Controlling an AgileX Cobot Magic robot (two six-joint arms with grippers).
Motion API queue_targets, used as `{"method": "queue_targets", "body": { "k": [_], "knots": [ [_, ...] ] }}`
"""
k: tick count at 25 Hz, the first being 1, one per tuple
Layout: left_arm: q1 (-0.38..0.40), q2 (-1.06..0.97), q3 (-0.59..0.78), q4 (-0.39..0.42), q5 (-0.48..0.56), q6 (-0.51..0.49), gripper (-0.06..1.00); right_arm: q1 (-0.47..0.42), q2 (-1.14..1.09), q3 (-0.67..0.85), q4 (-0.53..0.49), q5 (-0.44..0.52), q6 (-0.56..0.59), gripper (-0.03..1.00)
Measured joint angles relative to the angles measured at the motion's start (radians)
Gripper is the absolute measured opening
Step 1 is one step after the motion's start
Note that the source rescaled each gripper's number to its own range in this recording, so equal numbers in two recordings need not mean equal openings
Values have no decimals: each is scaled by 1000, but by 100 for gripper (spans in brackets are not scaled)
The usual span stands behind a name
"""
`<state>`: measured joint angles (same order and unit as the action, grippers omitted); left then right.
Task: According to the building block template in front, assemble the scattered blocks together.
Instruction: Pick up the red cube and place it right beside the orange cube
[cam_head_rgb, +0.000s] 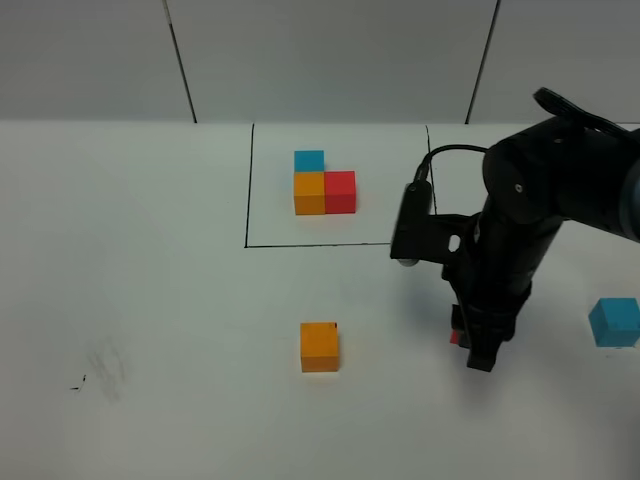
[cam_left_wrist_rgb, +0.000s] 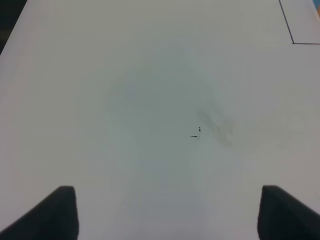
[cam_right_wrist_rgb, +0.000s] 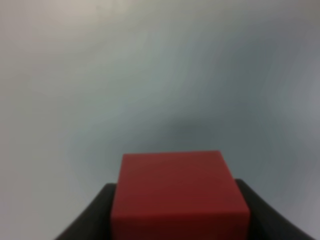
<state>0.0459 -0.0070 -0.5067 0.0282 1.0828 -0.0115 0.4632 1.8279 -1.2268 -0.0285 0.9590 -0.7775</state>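
Observation:
The building block template (cam_head_rgb: 323, 185) is a tight L of blue, orange and red cubes inside a thin black rectangle at the back middle. A loose orange cube (cam_head_rgb: 319, 347) sits on the white table in front of it. A loose light blue cube (cam_head_rgb: 614, 322) sits at the far right. My right gripper (cam_head_rgb: 476, 345) is to the right of the orange cube and is shut on the red cube (cam_right_wrist_rgb: 179, 192), of which only a sliver (cam_head_rgb: 455, 336) shows in the exterior high view. My left gripper (cam_left_wrist_rgb: 167, 215) is open and empty over bare table.
A grey smudge with a small dark mark (cam_head_rgb: 105, 368) lies on the table at the front left and also shows in the left wrist view (cam_left_wrist_rgb: 215, 125). A corner of the black rectangle (cam_left_wrist_rgb: 292, 42) shows there too. A panelled wall stands behind the table.

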Motion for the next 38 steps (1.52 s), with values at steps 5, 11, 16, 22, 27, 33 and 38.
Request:
{"method": "queue_targets", "body": {
  "k": [5, 11, 16, 22, 27, 33, 38],
  "knots": [
    [0, 0, 0, 0, 0, 1, 65, 33, 109, -131, -35, 25, -56, 26],
    [0, 0, 0, 0, 0, 1, 65, 97, 185, -211, -37, 27, -81, 26],
    [0, 0, 0, 0, 0, 1, 65, 147, 190, -215, -36, 19, -84, 26],
    [0, 0, 0, 0, 0, 1, 65, 183, 195, -215, -33, -14, -86, 26],
    [0, 0, 0, 0, 0, 1, 65, 188, 216, -215, -34, -27, -88, 26],
    [0, 0, 0, 0, 0, 1, 65, 197, 245, -215, -16, -56, -98, 26],
    [0, 0, 0, 0, 0, 1, 65, 198, 258, -215, 6, -67, -131, 26]
  ]
}}
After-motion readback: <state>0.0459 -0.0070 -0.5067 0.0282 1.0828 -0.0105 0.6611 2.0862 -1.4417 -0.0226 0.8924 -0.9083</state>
